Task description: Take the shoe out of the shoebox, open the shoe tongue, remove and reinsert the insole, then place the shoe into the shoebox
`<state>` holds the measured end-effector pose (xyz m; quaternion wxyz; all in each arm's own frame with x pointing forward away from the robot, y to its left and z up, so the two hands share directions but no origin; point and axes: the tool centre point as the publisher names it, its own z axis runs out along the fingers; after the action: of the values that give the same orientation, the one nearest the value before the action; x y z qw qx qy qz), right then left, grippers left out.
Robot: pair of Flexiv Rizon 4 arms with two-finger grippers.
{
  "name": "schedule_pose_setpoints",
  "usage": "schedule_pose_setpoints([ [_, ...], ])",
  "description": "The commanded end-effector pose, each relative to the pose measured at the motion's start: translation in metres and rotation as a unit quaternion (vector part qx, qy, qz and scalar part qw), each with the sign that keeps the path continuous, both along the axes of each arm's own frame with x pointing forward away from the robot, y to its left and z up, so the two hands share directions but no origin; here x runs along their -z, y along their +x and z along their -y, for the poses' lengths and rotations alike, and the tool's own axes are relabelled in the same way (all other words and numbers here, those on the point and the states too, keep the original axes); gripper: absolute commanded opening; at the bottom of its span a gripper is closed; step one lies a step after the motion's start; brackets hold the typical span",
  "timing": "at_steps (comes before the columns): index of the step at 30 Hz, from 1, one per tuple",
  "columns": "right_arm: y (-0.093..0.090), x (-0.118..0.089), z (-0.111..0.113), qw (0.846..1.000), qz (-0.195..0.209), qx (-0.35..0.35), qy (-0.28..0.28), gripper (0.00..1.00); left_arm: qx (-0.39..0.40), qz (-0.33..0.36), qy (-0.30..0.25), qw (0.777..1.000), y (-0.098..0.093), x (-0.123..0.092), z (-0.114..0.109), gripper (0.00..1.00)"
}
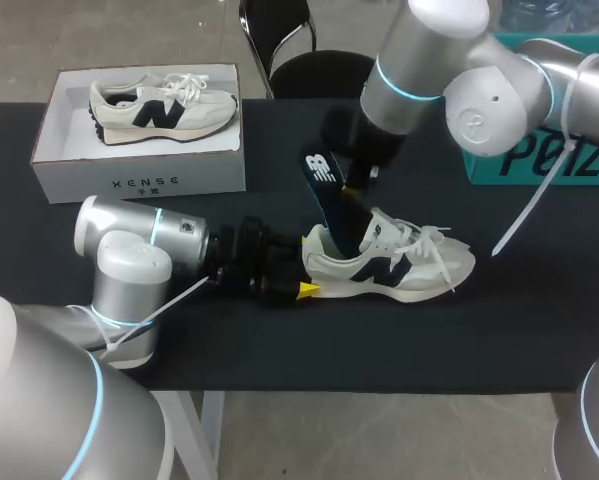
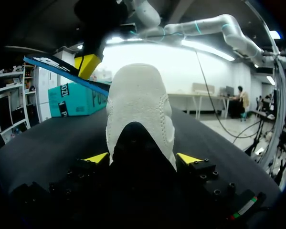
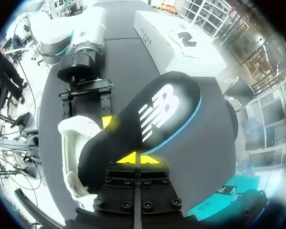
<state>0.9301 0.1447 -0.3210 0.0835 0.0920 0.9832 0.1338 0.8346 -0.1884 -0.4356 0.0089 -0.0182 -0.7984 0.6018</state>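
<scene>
Cream cloth shoe (image 1: 404,268) sits near the middle of the black table (image 1: 279,350), heel squeezed by my left gripper (image 2: 143,158) to steady it, while my right gripper (image 3: 134,157) pinches the dark blue-edged insole (image 1: 324,182) standing in it.

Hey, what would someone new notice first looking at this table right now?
The dark insole with a white logo and blue edge stands out, held tilted by the right claw with its lower end in the cream and navy sneaker at the centre. The left claw clamps that sneaker's heel, and a matching sneaker lies in the white cardboard shoebox at the far left.
</scene>
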Motion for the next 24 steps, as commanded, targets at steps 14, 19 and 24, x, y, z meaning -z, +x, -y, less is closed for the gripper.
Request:
schedule_pose_setpoints([
  [14,-0.004,-0.076,0.013,0.998,0.062,0.008,0.003,0.0,0.0,0.0,0.0,1.0,-0.001,0.004,0.001,0.0],
  [19,0.004,-0.105,0.019,0.997,0.079,0.019,-0.004,0.0,0.0,0.0,0.0,1.0,-0.001,0.004,0.001,0.0],
  [24,0.012,-0.137,0.024,0.994,0.103,0.026,-0.01,0.0,0.0,0.0,0.0,1.0,-0.001,0.004,0.001,0.0],
])
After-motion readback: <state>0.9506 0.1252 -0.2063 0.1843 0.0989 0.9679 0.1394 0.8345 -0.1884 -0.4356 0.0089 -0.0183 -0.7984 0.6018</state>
